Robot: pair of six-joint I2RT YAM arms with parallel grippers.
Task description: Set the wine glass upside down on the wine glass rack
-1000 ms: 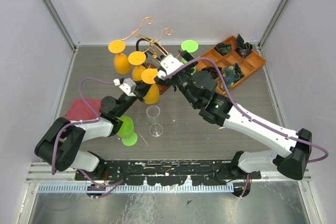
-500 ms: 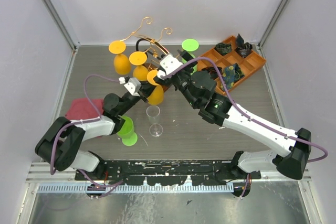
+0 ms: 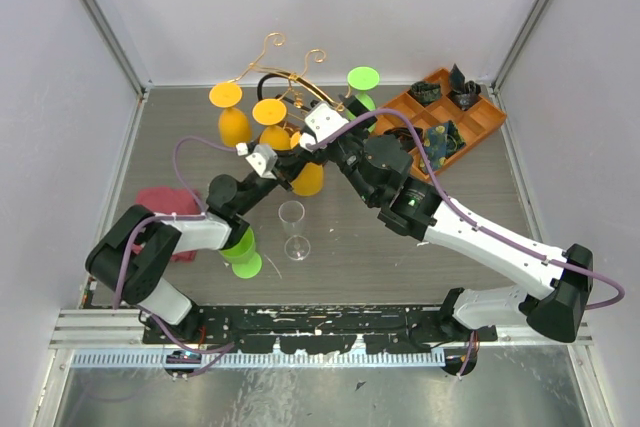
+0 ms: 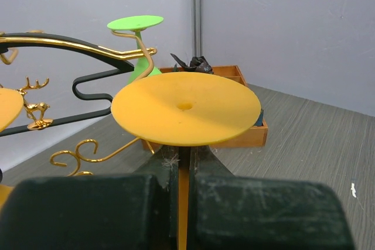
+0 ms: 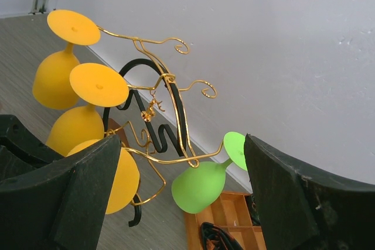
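My left gripper [image 3: 285,160] is shut on the stem of an orange wine glass [image 3: 308,180], held upside down with the foot up. In the left wrist view the stem sits between my fingers [image 4: 186,162] under the round orange foot [image 4: 186,106]. The wine glass rack [image 3: 275,65], gold wire arms with a black loop, stands just beyond it. It also shows in the wrist views [image 4: 88,80] [image 5: 176,103]. The held glass [image 5: 126,180] is beside a low gold arm; I cannot tell if they touch. My right gripper [image 3: 338,115] is wide open and empty [image 5: 181,144], facing the rack.
Two orange glasses [image 3: 233,123] [image 3: 270,133] and a green glass [image 3: 361,87] hang upside down on the rack. A clear glass [image 3: 292,227] stands upright mid-table. A green glass [image 3: 240,247] sits under my left arm beside a pink cloth [image 3: 160,209]. An orange compartment tray [image 3: 470,127] lies back right.
My left gripper has carried the orange glass to the right and a little farther back, closer to the rack. The right arm has not moved.
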